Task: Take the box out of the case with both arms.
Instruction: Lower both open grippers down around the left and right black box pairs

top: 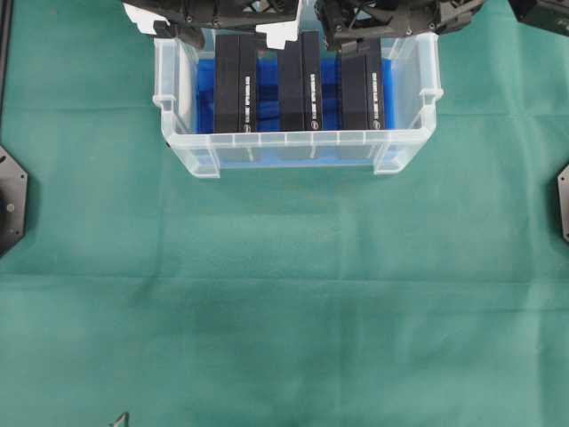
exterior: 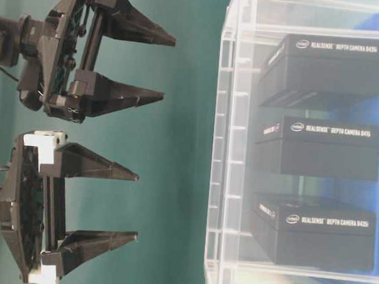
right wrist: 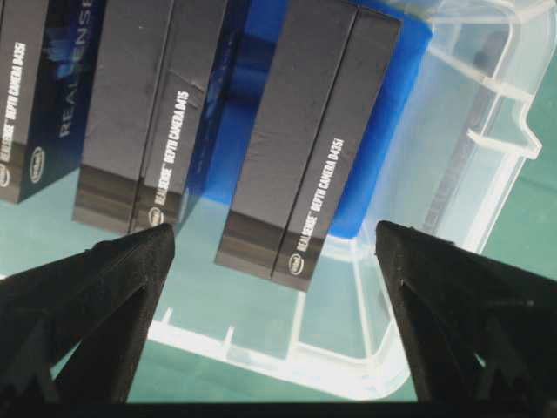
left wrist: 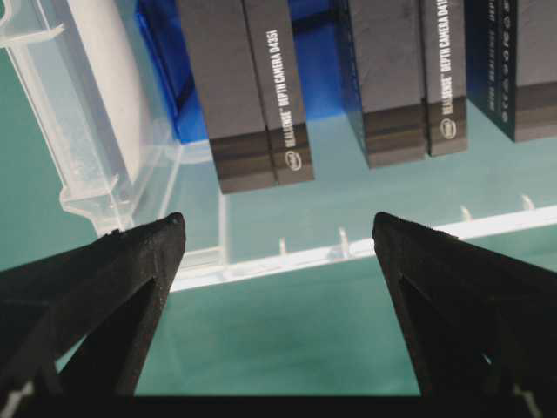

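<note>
Boxes, three black ones, stand side by side in the case (top: 293, 149) on its blue liner (top: 206, 89): left box (top: 235, 83), middle box (top: 300, 82), right box (top: 363, 83). I see both arms hanging above the case's far edge over the green cloth (top: 284, 302). My left gripper (exterior: 93, 214) is spread wide and empty; my right gripper (exterior: 127, 63) likewise, touching nothing

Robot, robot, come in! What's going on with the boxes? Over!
Left gripper open, right gripper open, both empty. Three black boxes upright in the case, none touched. Nothing in the way.
</note>
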